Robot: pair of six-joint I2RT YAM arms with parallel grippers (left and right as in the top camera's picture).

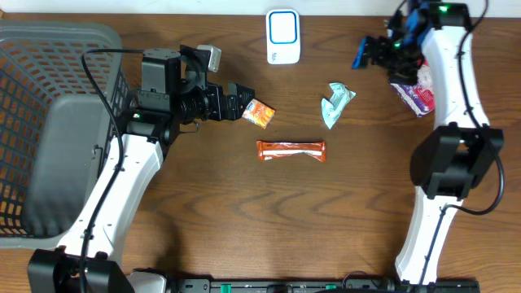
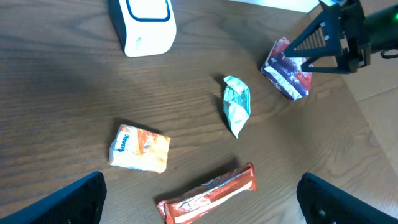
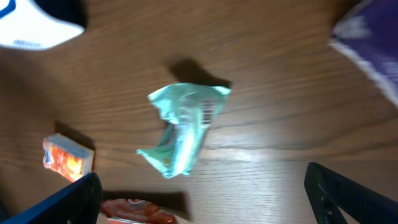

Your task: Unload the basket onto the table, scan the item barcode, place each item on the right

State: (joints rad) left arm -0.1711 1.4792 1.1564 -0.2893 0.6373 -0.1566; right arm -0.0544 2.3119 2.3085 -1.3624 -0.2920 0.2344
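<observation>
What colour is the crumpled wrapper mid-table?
The crumpled wrapper is pale mint green with a black barcode; right wrist view shows it best.

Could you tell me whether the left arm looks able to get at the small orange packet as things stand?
Probably yes. The left gripper is open and close to the orange packet, with nothing lying between them; the bar and teal wrapper lie off to the side.
</observation>
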